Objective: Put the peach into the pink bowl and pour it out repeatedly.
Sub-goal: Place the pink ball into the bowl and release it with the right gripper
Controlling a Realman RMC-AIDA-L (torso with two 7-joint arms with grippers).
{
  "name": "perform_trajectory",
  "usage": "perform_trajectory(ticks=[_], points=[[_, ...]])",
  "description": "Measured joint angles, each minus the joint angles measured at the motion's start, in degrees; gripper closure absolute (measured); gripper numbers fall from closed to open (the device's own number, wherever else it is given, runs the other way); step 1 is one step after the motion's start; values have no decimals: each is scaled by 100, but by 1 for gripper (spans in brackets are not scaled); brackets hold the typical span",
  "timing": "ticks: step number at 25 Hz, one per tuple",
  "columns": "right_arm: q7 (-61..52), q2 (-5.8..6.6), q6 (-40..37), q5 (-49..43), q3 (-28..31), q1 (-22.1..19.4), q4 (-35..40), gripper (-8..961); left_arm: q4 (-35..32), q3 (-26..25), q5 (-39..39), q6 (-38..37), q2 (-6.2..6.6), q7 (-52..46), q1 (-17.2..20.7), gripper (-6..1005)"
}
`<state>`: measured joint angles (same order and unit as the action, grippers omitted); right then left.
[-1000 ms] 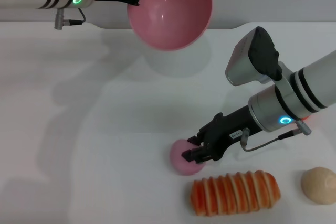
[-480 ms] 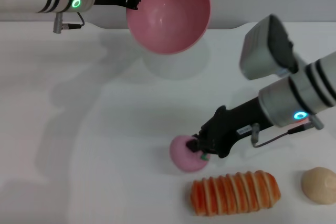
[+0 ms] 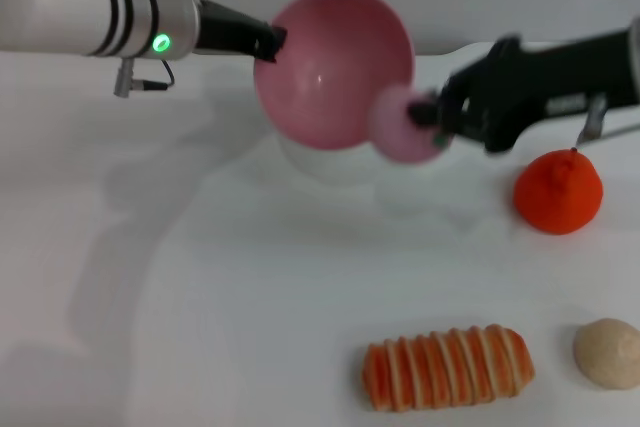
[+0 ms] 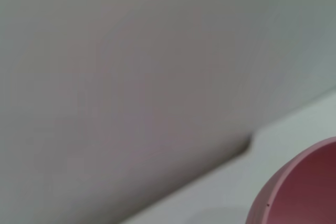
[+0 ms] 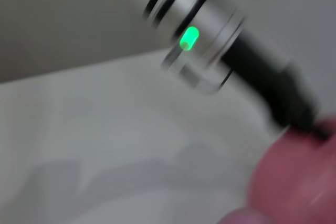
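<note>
My left gripper is shut on the rim of the pink bowl and holds it tilted in the air at the back, its opening facing the front. A part of the bowl's rim shows in the left wrist view. My right gripper is shut on the peach and holds it in the air at the bowl's right rim. In the right wrist view the bowl and the left arm show blurred.
On the white table stand a bright orange fruit at the right, a striped orange bread-like piece at the front and a beige round lump at the front right. A wall rises behind the table.
My right gripper has lifted the peach off the table and carried it back up to the bowl's right rim. The orange fruit is now uncovered. The bowl has shifted slightly.
</note>
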<state>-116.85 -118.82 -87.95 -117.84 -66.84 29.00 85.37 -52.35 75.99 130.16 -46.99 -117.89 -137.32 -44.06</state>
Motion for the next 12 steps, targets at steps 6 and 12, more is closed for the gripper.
perform_trajectory(ticks=[6, 12], points=[[290, 15, 349, 463, 423, 23, 214, 860, -54, 350, -28, -302, -14, -88, 11, 954], [502, 8, 789, 530, 251, 48, -99, 840, -181, 563, -41, -346, -19, -234, 29, 954]])
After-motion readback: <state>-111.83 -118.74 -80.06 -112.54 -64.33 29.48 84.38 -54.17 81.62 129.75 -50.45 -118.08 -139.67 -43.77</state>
